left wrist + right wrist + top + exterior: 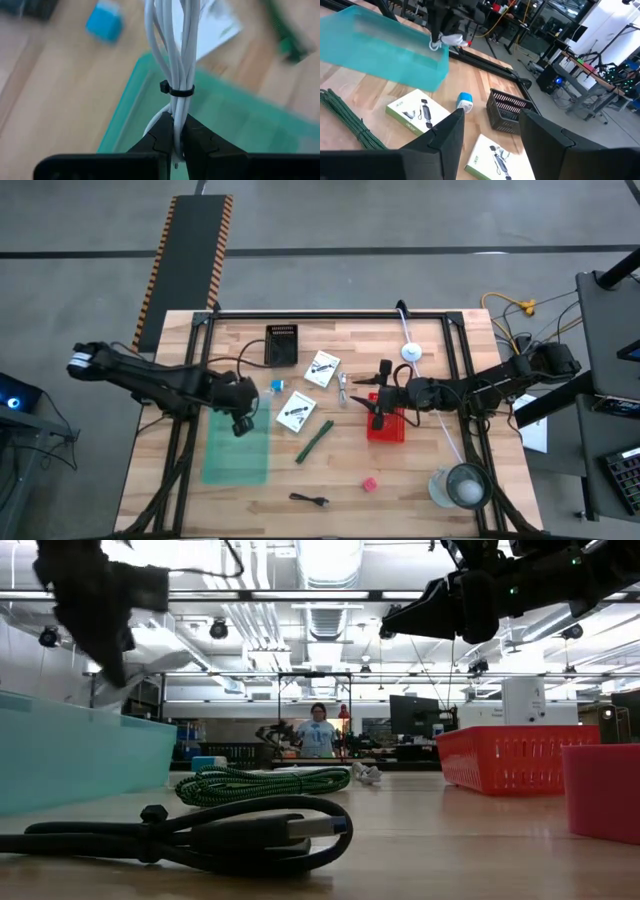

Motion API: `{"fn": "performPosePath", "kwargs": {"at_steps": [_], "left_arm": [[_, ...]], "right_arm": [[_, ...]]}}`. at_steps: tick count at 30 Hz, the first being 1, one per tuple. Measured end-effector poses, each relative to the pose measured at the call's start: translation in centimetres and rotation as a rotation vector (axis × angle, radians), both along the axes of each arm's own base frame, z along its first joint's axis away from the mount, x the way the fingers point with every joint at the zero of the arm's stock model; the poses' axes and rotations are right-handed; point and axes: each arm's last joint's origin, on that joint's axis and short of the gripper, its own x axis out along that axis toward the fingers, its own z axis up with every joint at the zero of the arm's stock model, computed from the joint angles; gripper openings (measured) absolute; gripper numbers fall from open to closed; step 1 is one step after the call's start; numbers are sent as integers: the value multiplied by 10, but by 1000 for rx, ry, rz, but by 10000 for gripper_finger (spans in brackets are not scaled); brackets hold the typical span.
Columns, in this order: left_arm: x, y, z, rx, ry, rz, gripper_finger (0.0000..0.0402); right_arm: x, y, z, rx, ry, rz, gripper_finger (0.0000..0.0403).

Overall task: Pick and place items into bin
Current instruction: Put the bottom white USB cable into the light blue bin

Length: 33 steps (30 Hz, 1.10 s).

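Left hand (243, 423) over bin (236, 455), right hand (380, 392) over basket (388, 426), packets (296, 411) and cube (277, 386) between, stick (314, 441) nearer front of tabletop (400, 490).

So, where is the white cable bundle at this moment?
The white cable bundle is pinched in the left hand, held above the far end of the green bin on the table's left side; the blue cube lies just beyond.

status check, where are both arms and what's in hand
Left end effector shut on white cable bundle, over teal bin. Right end effector open, empty, above red basket. Nothing in the way.
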Motion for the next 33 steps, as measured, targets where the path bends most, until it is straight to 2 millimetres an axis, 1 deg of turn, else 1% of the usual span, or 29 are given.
{"fn": "performPosePath", "kwargs": {"at_steps": [3, 6, 11, 15, 20, 25, 33], "left_arm": [[-1, -1, -8, -22, 106, -4, 9], [2, -3, -15, -39, 193, -23, 9], [8, -6, -30, -40, 339, -153, 9], [12, -8, -43, -49, 444, -195, 9], [19, -9, -55, -36, 519, -255, 9], [23, -10, -66, -36, 579, -265, 9], [28, -11, -77, -32, 640, -315, 9]], "right_arm": [[0, 0, 0, 0, 0, 0, 171], [0, 0, 0, 0, 0, 0, 173], [0, 0, 0, 0, 0, 0, 171], [0, 0, 0, 0, 0, 0, 167], [0, 0, 0, 0, 0, 0, 168], [0, 0, 0, 0, 1, 0, 166], [0, 0, 0, 0, 1, -1, 167]]}}
